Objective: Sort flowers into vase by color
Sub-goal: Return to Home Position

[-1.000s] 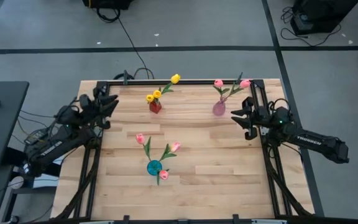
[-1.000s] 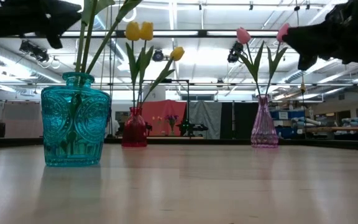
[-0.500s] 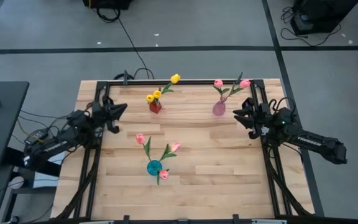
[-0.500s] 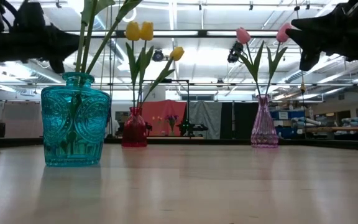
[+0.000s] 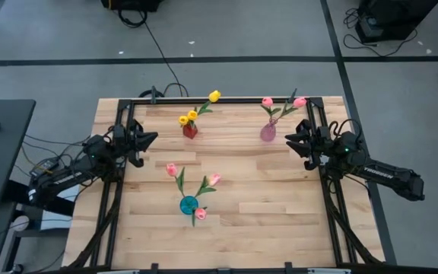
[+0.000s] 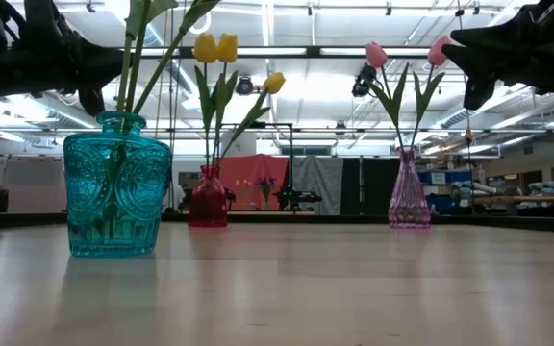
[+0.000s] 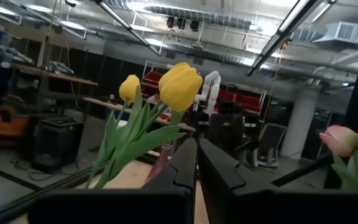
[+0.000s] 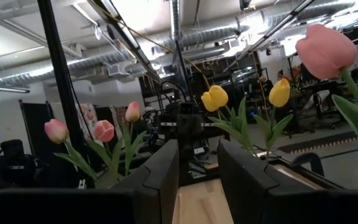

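Note:
Three vases stand on the wooden table. A red vase (image 5: pixel 190 131) at the far middle holds yellow flowers (image 5: pixel 214 96). A pink vase (image 5: pixel 268 133) at the far right holds pink flowers (image 5: pixel 267 101). A teal vase (image 5: pixel 188 204) nearer the front holds pink flowers (image 5: pixel 171 169). My left gripper (image 5: pixel 152 137) hovers left of the red vase, shut and with nothing in it (image 7: pixel 196 163), pointing at the yellow flowers (image 7: pixel 180 86). My right gripper (image 5: pixel 291 144) stands open right of the pink vase, nothing between its fingers (image 8: pixel 197 167).
Black rails (image 5: pixel 219 100) run along the table's far, left and right edges. Bare wood lies between the three vases and along the near edge. The tall stems and leaves of the flowers (image 6: pixel 221 91) rise well above the vases.
My left gripper has shut with nothing in it. It has moved a little toward the table's near edge and toward the right, turning to point across the table at the red vase. The vases and flowers have stayed where they were.

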You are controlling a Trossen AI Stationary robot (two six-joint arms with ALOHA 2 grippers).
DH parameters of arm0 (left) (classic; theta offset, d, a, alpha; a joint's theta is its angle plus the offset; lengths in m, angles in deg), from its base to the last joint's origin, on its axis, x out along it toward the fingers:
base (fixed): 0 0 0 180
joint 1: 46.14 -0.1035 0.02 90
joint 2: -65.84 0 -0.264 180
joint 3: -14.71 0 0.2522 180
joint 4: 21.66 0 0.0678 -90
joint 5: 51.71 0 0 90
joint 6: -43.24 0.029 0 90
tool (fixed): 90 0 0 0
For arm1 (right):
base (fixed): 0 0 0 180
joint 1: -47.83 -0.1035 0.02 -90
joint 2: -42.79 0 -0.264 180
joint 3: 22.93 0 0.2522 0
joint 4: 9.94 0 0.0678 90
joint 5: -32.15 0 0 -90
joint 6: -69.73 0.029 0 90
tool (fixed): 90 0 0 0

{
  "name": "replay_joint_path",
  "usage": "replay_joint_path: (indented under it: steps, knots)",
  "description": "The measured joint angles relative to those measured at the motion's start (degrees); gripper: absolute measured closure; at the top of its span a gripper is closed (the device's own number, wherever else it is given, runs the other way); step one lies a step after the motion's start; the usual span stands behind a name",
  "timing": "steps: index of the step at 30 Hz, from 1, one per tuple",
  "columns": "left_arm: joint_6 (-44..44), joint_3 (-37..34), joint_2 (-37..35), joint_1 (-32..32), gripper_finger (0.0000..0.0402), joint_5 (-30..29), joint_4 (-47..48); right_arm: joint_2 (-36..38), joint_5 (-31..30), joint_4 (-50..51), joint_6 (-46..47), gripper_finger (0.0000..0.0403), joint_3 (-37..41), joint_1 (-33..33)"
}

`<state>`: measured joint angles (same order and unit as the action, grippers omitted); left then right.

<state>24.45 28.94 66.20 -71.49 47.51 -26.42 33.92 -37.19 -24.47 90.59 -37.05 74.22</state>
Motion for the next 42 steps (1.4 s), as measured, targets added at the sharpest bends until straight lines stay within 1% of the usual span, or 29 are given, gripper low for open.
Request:
replay_joint_path:
  steps: [42]
  knots:
    - [1.17,-0.04,0.0,0.0,0.0381,0.0,0.02,0.0,0.0,0.0,0.0,0.0279,-0.02,0.0]
